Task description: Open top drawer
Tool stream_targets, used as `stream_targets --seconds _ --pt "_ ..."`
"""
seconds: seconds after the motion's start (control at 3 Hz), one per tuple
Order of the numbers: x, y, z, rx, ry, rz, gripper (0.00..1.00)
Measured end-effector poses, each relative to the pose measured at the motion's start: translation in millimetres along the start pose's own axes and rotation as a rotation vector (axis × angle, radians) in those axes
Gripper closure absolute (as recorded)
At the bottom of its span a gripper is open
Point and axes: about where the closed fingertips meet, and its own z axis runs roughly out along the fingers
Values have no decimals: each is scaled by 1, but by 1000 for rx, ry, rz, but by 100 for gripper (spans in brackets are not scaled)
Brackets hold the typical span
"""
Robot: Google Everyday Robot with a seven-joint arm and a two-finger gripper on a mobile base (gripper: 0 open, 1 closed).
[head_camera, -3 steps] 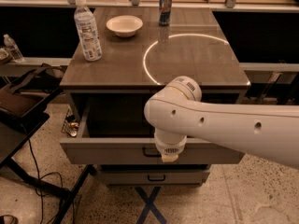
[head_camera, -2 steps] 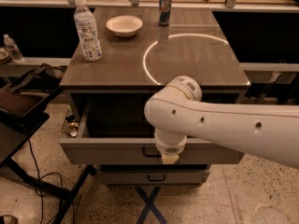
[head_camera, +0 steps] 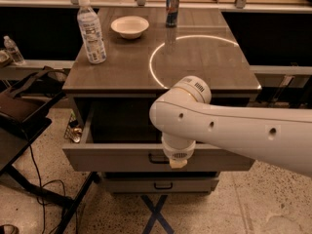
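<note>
The top drawer point(head_camera: 112, 157) of the grey cabinet stands pulled out toward me, its deep box open and dark inside. Its small dark loop handle point(head_camera: 156, 158) sits at the middle of the front panel. My gripper point(head_camera: 178, 164) is at the drawer front just right of the handle, pointing down, mostly hidden under my white wrist and arm point(head_camera: 219, 130). A shorter drawer point(head_camera: 161, 184) below it is closed.
On the cabinet top point(head_camera: 122, 67) stand a water bottle point(head_camera: 91, 30), a white bowl point(head_camera: 129, 26) and a can point(head_camera: 171, 8). A dark bag on a stand point(head_camera: 19, 106) and cables are at the left. Blue tape point(head_camera: 156, 213) marks the floor.
</note>
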Motion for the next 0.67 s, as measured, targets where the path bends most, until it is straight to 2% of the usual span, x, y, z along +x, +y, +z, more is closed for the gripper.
stream_targets --seconds 0.33,0.67 --pt "5 -3 -17 20 28 9 100" --pt "23 -12 -72 82 111 37 100"
